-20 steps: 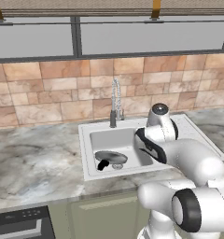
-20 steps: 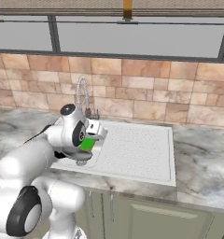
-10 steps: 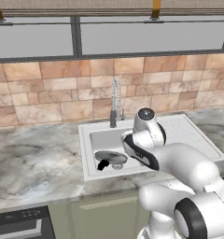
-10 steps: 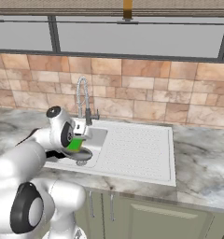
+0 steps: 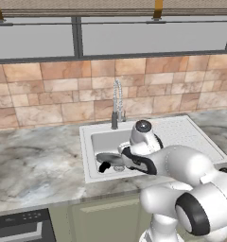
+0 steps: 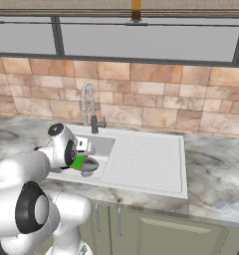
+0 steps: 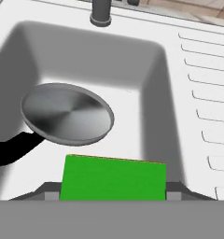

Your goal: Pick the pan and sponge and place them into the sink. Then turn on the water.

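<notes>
Now hand (image 7: 113, 192) holds sponge (image 7: 114, 178) above pan (image 7: 67, 113)

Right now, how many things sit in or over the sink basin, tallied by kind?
Pans: 1, the pan lying in the sink basin.
Sponges: 1, the sponge between the gripper fingers above the basin.
Faucets: 1, the faucet behind the basin.
Total: 3.

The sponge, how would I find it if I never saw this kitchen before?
Find the white sink under the tall spring faucet. Over its basin the robot's gripper holds the sponge between its fingers, just above the round grey pan. It is the only bright green, flat rectangle there.
</notes>
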